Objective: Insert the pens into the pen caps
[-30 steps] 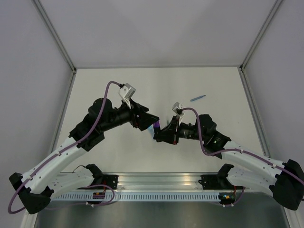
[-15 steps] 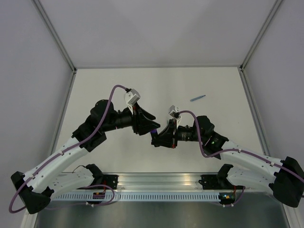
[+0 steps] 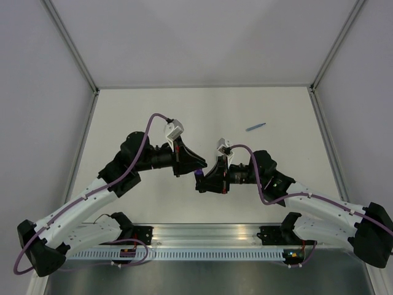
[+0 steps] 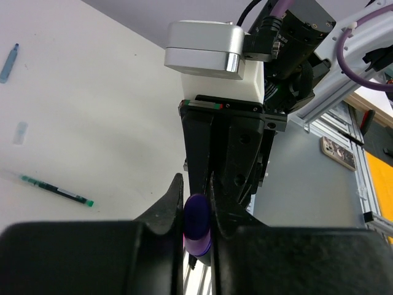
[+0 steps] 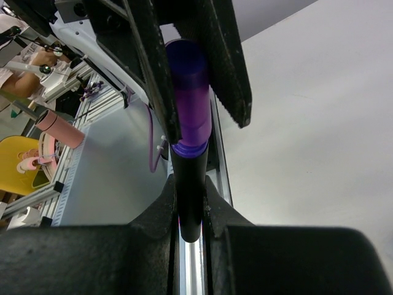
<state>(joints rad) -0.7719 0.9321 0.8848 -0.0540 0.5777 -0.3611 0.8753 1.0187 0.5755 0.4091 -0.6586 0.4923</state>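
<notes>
The black marker [image 5: 190, 178] sits between the fingers of my right gripper [image 5: 189, 198], which is shut on its barrel. A purple cap [image 5: 187, 92] covers the marker's far end. My left gripper [image 4: 195, 195] is shut on that purple cap [image 4: 197, 215], with a finger pressed against each side. In the top view the two grippers meet tip to tip above the table's middle, the left gripper [image 3: 195, 167] over the right gripper [image 3: 202, 179], with the purple cap [image 3: 198, 176] showing between them. A thin blue pen [image 3: 255, 127] lies at the back right.
In the left wrist view a thin pen with a green tip [image 4: 55, 188], a small light-blue cap [image 4: 20, 132] and a light-blue pen [image 4: 7, 61] lie on the white table. An aluminium rail [image 3: 209, 236] runs along the near edge. Grey walls enclose the table.
My left gripper has swung right towards the right gripper and closed its fingers on the purple cap. The right gripper has shifted slightly towards the near edge, still holding the marker.
</notes>
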